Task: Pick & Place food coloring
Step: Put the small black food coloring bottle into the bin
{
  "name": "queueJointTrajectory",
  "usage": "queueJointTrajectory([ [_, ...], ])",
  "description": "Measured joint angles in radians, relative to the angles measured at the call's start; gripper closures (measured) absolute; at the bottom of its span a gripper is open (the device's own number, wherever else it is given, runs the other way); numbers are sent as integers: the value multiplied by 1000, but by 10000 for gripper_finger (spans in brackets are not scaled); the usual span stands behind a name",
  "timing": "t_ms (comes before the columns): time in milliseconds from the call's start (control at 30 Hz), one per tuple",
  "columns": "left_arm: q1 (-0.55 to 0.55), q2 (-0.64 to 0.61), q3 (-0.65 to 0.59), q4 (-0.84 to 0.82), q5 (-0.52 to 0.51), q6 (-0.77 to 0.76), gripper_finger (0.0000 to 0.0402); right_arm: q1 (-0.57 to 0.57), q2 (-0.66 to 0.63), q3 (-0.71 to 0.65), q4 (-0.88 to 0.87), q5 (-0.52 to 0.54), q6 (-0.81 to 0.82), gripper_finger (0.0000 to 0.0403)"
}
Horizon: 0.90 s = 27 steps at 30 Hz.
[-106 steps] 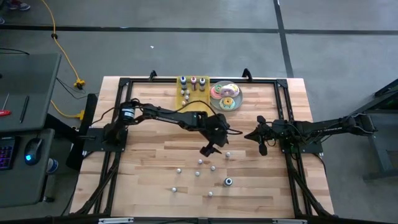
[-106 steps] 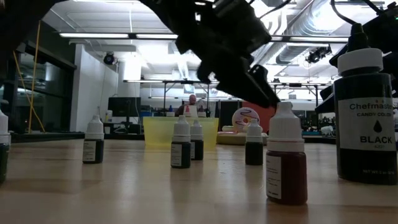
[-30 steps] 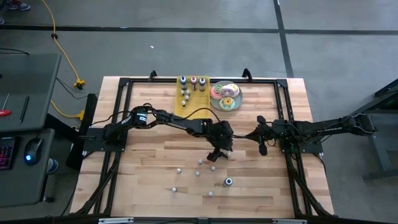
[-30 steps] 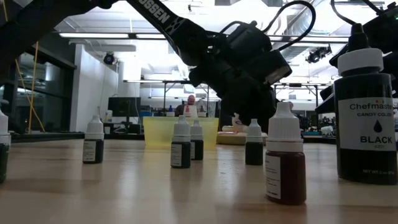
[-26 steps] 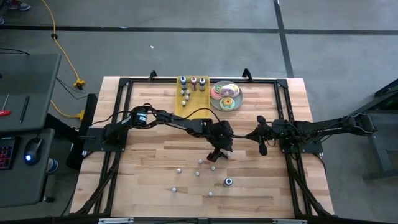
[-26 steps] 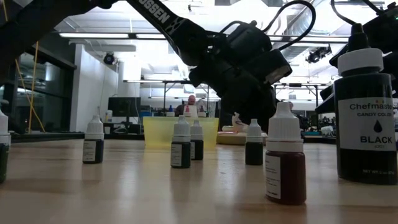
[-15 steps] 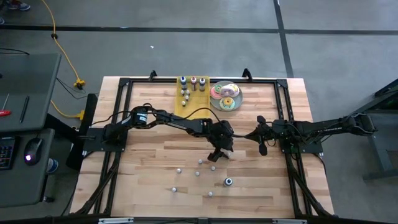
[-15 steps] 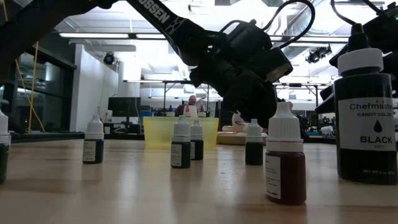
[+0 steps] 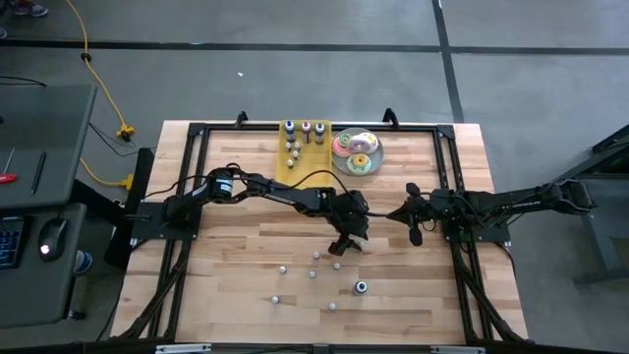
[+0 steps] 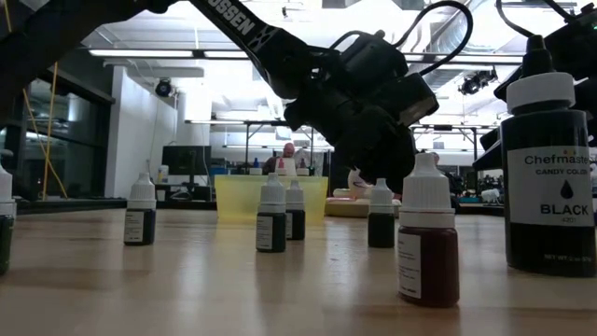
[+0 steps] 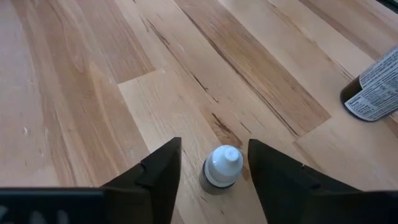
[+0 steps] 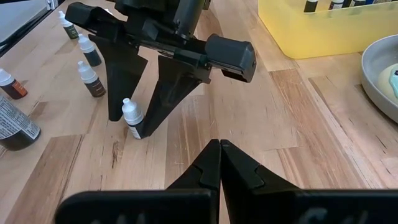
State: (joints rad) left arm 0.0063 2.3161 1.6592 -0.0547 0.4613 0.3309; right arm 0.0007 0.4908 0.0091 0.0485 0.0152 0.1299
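Left claw (image 11: 211, 165) is seen lowered at mid-surface with its fingers spread around one small white-capped bottle (image 11: 221, 169); the bottle stands upright between them, and a gap shows on each side, so no pinch is made yet. In the right wrist view the same bottle (image 12: 132, 118) is flanked by the two dark fingers (image 12: 121, 87), which reach down to the surface (image 9: 246, 246). Right claw (image 12: 219, 155) is parked at the right side, its fingers pressed together and holding nothing. As for progress: a few bottles are already standing in the yellow tray (image 9: 295, 169) at the far edge, beside the doughnut plate (image 9: 356, 152). Several more bottles (image 9: 314, 274) are left scattered on the near half of the surface, along with a larger black-labelled bottle (image 10: 547, 187). The task is judged partly done, well short of finished. The current step is taken to be a grasp of the flanked bottle; closing, lifting and carrying to the tray are left to do, then the rest of the loose bottles.
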Motion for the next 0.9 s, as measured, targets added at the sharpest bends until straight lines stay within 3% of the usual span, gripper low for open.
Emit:
queueJointTrajectory([
  [433,0,-2,0,-1,19,-27,352,0,0,0,0,0,0,402],
  [700,17,-73,0,-49,-31,-45,350,0,0,0,0,0,0,402],
  [900,45,-171,1,-178,-96,-118,349,0,0,0,0,0,0,402],
])
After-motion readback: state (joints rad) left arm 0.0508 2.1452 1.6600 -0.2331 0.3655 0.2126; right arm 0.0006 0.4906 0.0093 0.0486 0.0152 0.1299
